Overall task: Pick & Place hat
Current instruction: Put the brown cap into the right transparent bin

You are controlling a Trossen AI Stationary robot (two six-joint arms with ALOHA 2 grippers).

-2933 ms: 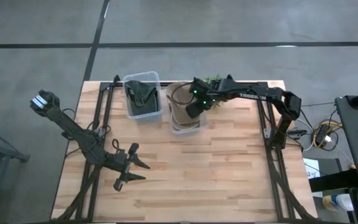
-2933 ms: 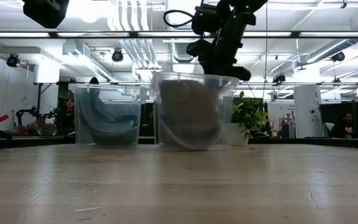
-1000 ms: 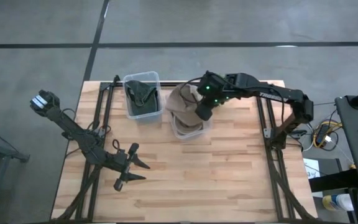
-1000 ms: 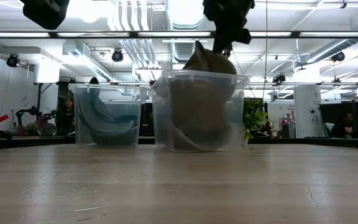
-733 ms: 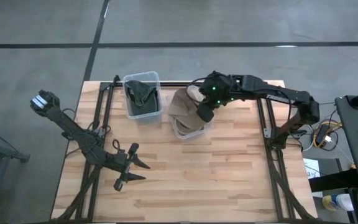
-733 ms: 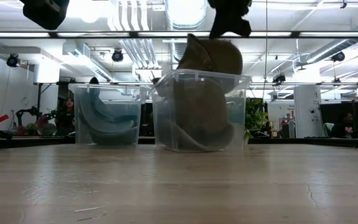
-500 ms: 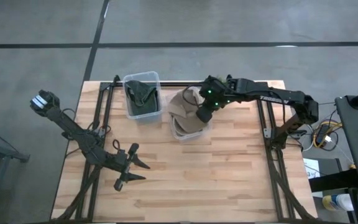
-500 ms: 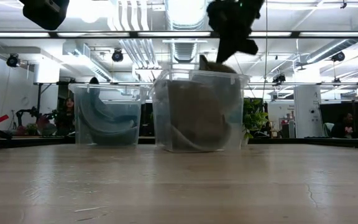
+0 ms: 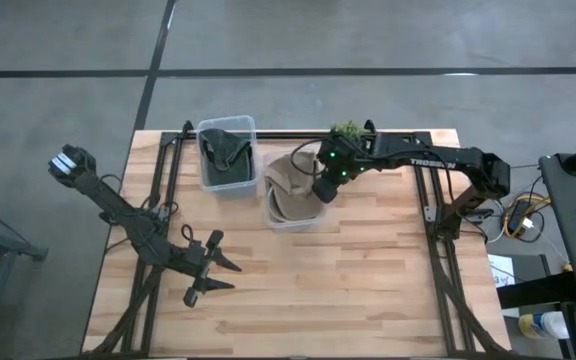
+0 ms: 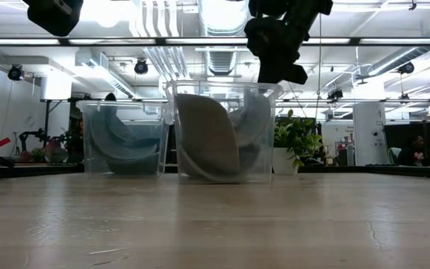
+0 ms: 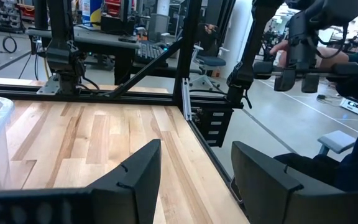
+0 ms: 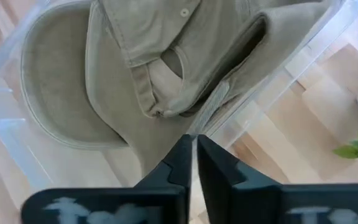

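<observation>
The tan hat point(image 9: 286, 188) lies crumpled inside a clear plastic bin point(image 9: 270, 218) at the table's far middle. In the low view the hat point(image 10: 207, 134) stays below the bin's rim point(image 10: 222, 84). My right gripper point(image 9: 318, 190) hangs over the bin's right wall, its fingers shut together point(image 12: 193, 144) at the hat's edge. A second clear bin point(image 9: 227, 152) to the left holds a dark hat point(image 9: 226, 150). My left gripper point(image 11: 194, 168) rests open near the table's near left point(image 9: 208, 270), far from both bins. My right gripper comes from above, slanting from the table's right, and pinches a thin edge of the tan hat point(image 12: 180, 132) right beside the bin's right wall point(image 12: 229, 121). The fingertips hide the exact spot. The rest of the hat lies slack in the bin.
A small potted plant point(image 9: 346, 130) stands just behind the right arm at the far edge. Black frame rails run along the table's left point(image 9: 163, 190) and right point(image 9: 430, 200) sides. Bare wood point(image 9: 318, 290) spreads across the near half. A person's hand point(image 11: 278, 46) shows beyond the table.
My right gripper raised the tan hat partly out of its bin, then brought it back down and moved toward the table's left. The hat sank back below the rim. The bin slid left, closer to the bin with the dark hat.
</observation>
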